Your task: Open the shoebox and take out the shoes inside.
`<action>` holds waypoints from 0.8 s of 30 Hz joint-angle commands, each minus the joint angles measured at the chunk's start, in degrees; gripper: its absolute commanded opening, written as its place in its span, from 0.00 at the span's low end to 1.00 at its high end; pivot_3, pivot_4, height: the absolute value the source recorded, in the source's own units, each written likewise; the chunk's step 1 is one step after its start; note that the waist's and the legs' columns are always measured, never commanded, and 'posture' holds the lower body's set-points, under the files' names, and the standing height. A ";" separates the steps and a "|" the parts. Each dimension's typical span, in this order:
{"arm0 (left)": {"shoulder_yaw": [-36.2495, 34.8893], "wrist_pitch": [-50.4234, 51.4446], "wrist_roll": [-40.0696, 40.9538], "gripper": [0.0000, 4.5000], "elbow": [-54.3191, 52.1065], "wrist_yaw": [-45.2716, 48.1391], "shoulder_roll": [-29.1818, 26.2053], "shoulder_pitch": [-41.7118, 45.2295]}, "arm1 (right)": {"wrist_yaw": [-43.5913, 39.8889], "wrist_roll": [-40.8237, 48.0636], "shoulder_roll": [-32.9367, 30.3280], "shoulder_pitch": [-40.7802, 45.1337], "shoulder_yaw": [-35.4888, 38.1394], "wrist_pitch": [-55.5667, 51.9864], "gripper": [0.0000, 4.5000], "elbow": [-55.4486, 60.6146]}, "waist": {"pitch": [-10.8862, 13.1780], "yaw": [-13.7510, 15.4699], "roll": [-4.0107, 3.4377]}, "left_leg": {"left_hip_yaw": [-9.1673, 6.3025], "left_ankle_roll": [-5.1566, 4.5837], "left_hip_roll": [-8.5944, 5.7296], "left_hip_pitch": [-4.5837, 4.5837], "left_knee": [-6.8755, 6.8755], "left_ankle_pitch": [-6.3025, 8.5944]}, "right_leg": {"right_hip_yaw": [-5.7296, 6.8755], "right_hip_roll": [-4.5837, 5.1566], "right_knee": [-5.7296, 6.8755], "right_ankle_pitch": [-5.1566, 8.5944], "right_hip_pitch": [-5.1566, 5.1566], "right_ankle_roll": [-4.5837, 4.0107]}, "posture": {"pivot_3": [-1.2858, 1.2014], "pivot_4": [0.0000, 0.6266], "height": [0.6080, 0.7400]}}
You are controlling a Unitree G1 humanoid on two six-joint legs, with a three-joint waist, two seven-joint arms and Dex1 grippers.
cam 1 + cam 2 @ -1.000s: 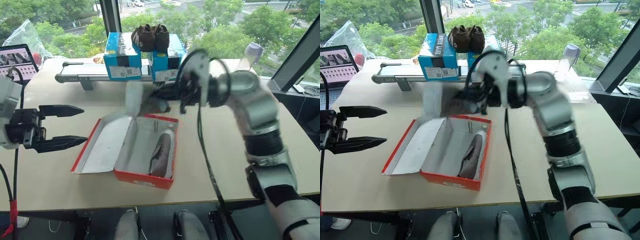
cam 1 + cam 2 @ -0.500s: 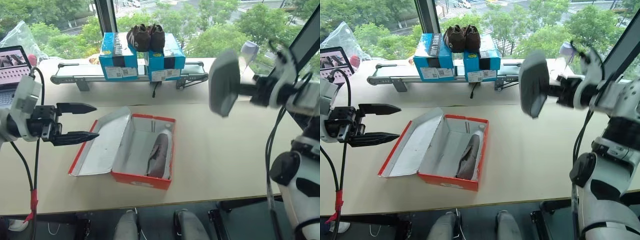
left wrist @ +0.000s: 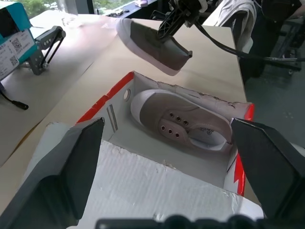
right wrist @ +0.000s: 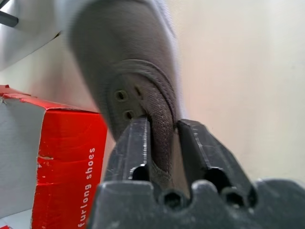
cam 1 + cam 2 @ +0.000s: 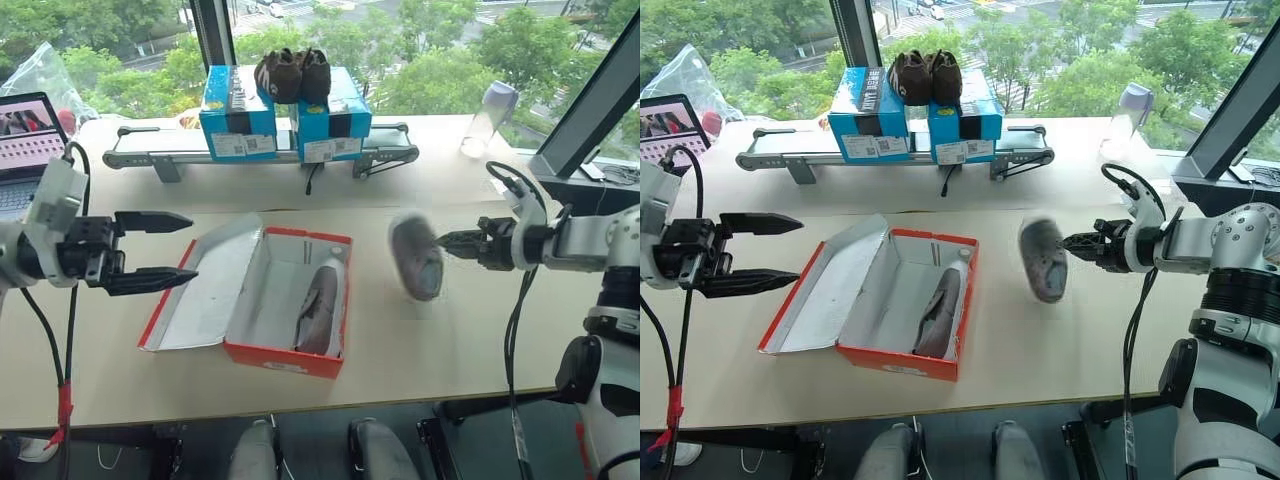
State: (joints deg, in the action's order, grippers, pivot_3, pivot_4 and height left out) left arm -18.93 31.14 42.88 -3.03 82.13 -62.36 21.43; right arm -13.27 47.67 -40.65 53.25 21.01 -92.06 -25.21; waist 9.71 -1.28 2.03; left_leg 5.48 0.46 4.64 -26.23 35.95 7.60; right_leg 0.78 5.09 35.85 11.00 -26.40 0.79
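The red shoebox [image 5: 288, 357] lies open on the table, its pale lid [image 5: 200, 285] folded flat to the left. One grey shoe [image 5: 320, 308] rests on its side along the box's right wall. The other grey shoe [image 5: 415, 258] hangs just above the table to the right of the box, blurred. My right gripper [image 5: 440, 241] is opening on this shoe, and in the right wrist view the shoe's collar [image 4: 159, 107] sits between the fingers [image 4: 136, 143]. My left gripper [image 5: 192, 245] stands open left of the lid, holding nothing.
Two blue boxes [image 5: 240, 115] with a dark brown pair of shoes [image 5: 295, 72] on top stand on a grey rack [image 5: 150, 155] at the back. A laptop [image 5: 30, 130] is at the far left and a clear bottle [image 5: 487, 115] at the back right.
My right arm has swung the grey shoe from above the back of the box out to the right and down towards the table. The left gripper has stayed open and nearly still.
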 commanded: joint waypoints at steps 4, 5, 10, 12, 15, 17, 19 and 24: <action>-3.03 0.18 0.95 1.00 -2.10 -0.48 -0.72 -0.52 | 5.18 2.05 -1.02 3.40 2.48 -0.44 0.86 0.37 | 0.00 0.17 0.00 | -0.01 -0.01 -0.01 0.00 0.01 0.00 | 0.00 0.00 0.00 0.00 0.02 0.01 | 0.52 0.24 1.00; -3.24 0.25 0.99 1.00 -2.16 -0.47 -0.82 -0.63 | 5.07 1.31 -1.49 4.27 2.31 -0.44 0.96 1.31 | 0.00 0.17 0.00 | -0.01 -0.01 -0.01 0.00 0.01 0.00 | 0.00 0.00 -0.01 0.00 0.01 0.01 | 0.52 0.24 1.00; -3.83 0.56 0.94 1.00 -2.25 -0.43 -1.17 -0.97 | 3.15 5.06 -1.61 12.21 -0.46 -0.44 0.99 6.04 | 0.02 -0.24 -0.03 | -0.01 -0.01 0.00 0.00 -0.01 0.00 | -0.01 -0.01 0.01 0.00 -0.03 0.01 | 0.52 0.24 1.00; -3.73 0.52 0.83 1.00 -2.18 -0.50 -1.09 -0.82 | 3.73 10.87 0.35 14.68 -4.20 -0.44 0.99 9.12 | 0.02 -0.29 -0.03 | -0.03 0.00 0.04 0.00 -0.04 0.01 | 0.02 -0.04 -0.02 0.01 -0.02 0.00 | 0.52 0.24 1.00; -3.04 0.40 0.67 1.00 -2.12 -0.85 -0.64 -0.17 | 3.22 19.22 1.78 13.94 -13.52 -0.44 0.99 17.84 | 0.01 -0.77 -0.02 | -0.04 0.00 0.09 0.00 -0.07 0.02 | 0.01 -0.10 -0.04 0.01 -0.02 -0.01 | 0.52 0.24 1.00; -2.55 0.29 0.63 1.00 -2.11 -1.13 -0.23 0.26 | 1.83 21.39 2.62 11.57 -19.68 -0.44 0.99 26.42 | 0.01 -0.72 -0.02 | -0.08 -0.01 0.10 -0.02 -0.05 0.01 | 0.02 -0.12 -0.03 0.00 0.00 -0.02 | 0.52 0.24 1.00; -2.17 0.18 0.60 1.00 -2.16 -1.39 0.14 0.51 | -1.43 16.53 1.17 9.09 -27.45 2.54 0.99 37.99 | 0.01 -0.61 -0.02 | -0.09 -0.01 0.10 -0.02 -0.04 0.01 | 0.04 -0.11 -0.04 0.00 0.01 -0.01 | 0.52 0.24 1.00; -1.70 0.05 0.45 1.00 -2.13 -1.67 0.53 0.86 | -21.54 -10.30 -9.37 4.12 -48.48 35.58 0.99 51.60 | 0.01 0.50 -0.02 | -0.08 0.11 0.06 -0.10 0.06 0.08 | 0.07 -0.04 -0.05 0.02 -0.03 0.01 | 0.52 0.24 1.00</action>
State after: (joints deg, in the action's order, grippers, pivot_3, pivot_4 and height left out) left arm -19.95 31.47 42.90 -4.19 80.58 -61.52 21.42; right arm -27.01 47.56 -47.95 57.52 -23.14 -70.62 23.10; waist 9.72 -0.78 2.01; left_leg 5.41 0.68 4.68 -26.33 36.05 7.75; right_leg 0.88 5.09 35.77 11.02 -26.42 0.80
